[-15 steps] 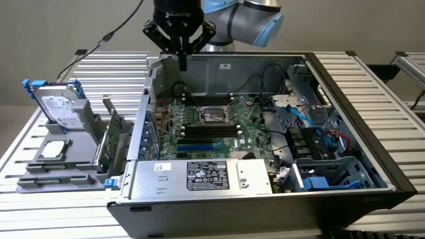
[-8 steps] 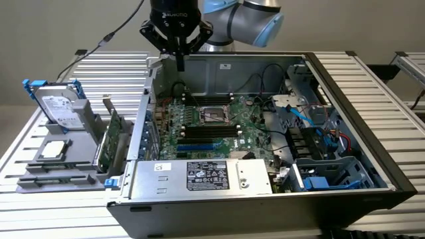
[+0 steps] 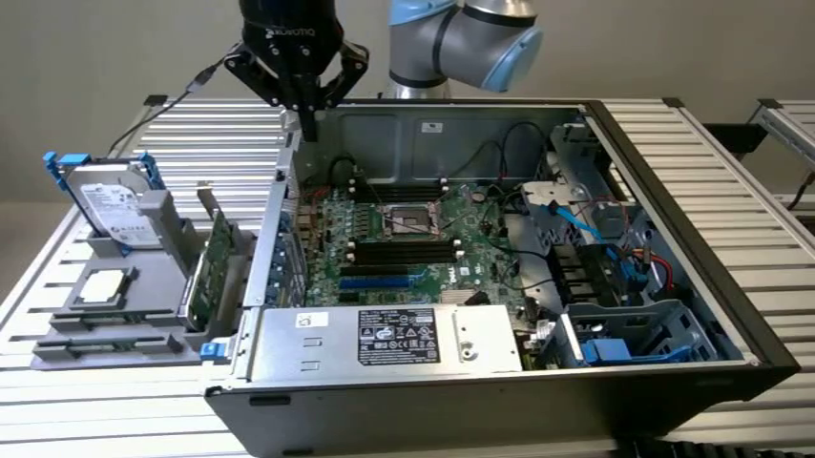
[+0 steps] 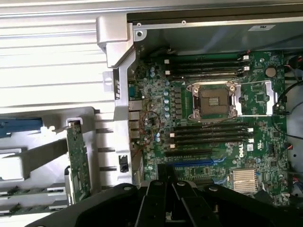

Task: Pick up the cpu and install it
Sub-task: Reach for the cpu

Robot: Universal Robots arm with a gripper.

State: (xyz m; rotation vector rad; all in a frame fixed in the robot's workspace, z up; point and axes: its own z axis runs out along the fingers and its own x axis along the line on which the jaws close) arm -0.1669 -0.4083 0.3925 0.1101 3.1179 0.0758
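Closest to the wrist camera, the tool (image 4: 168,179) has its fingers pressed together and empty. In the exterior view it hangs at upper left, above the open computer case (image 3: 369,134). The cpu (image 3: 105,284) lies flat on a grey holder (image 3: 76,334) at lower left, well apart from it, apparently staged face-up for pickup. The socket (image 3: 411,221) stands open, likely ready to receive it.
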